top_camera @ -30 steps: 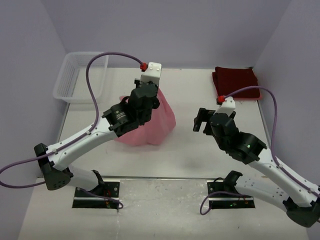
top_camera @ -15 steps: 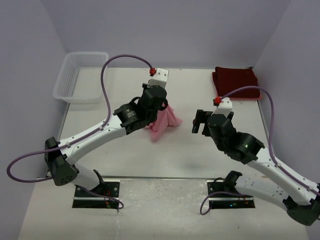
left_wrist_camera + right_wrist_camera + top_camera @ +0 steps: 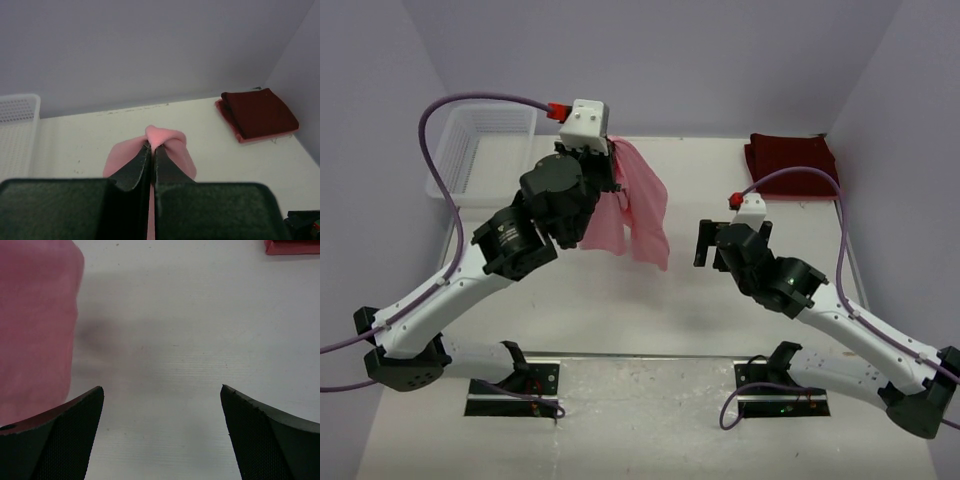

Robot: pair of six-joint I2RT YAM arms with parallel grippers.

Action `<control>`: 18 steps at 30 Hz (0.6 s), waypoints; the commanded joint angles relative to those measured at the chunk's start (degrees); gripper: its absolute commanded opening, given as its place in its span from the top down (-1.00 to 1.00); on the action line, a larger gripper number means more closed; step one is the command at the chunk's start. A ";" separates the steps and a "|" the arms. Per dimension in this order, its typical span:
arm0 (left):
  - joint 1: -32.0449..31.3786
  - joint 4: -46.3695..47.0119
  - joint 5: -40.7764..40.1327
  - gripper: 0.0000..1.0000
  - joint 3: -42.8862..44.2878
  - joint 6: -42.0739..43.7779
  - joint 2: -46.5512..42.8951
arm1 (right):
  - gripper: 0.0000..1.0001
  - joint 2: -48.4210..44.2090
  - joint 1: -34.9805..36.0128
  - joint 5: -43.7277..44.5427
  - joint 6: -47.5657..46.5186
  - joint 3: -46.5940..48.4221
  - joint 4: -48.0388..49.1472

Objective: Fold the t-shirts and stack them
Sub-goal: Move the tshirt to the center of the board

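My left gripper (image 3: 612,172) is shut on the light pink t-shirt (image 3: 638,208) and holds it high above the table, so the cloth hangs loose below the fingers. In the left wrist view the closed fingertips (image 3: 142,151) pinch a fold of the pink t-shirt (image 3: 165,136). The dark maroon t-shirt (image 3: 792,160) lies folded at the table's back right corner, also in the left wrist view (image 3: 259,114). My right gripper (image 3: 708,243) is open and empty, just right of the hanging pink cloth (image 3: 35,330).
A white lattice basket (image 3: 472,150) stands at the back left, partly behind my left arm; its rim also shows in the left wrist view (image 3: 20,107). Purple walls close in the table (image 3: 740,300) on three sides.
My left gripper has lifted the pink t-shirt from the table and swung up and back. The cloth now hangs in the air. My right gripper has shifted slightly left.
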 commanded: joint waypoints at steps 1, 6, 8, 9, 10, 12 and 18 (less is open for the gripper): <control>0.10 0.44 0.48 1.00 -1.43 0.08 -0.19 | -0.98 -0.14 0.69 0.49 0.83 0.87 1.93; 5.62 -3.94 0.47 0.77 -8.01 -9.47 4.28 | -0.98 0.04 0.95 -0.39 -0.05 1.66 2.01; 10.26 -6.38 0.31 0.52 -10.31 -14.82 5.87 | -0.98 0.56 1.04 -1.96 -1.19 1.66 2.54; 11.69 -8.67 -3.18 -0.20 -10.50 -16.86 8.22 | -0.98 0.91 1.04 -3.71 -2.68 0.97 5.06; 12.92 -10.61 -7.65 -0.38 -10.58 -18.88 9.29 | -0.98 1.26 1.04 -5.03 -4.60 0.70 6.31; 18.27 -17.63 -15.85 -0.70 -8.23 -23.72 11.84 | -0.98 3.55 1.04 -7.58 -5.41 0.61 8.15; 20.93 -23.84 -10.89 -0.63 -9.15 -28.94 9.49 | -0.97 13.39 1.04 -13.03 -7.35 4.38 11.94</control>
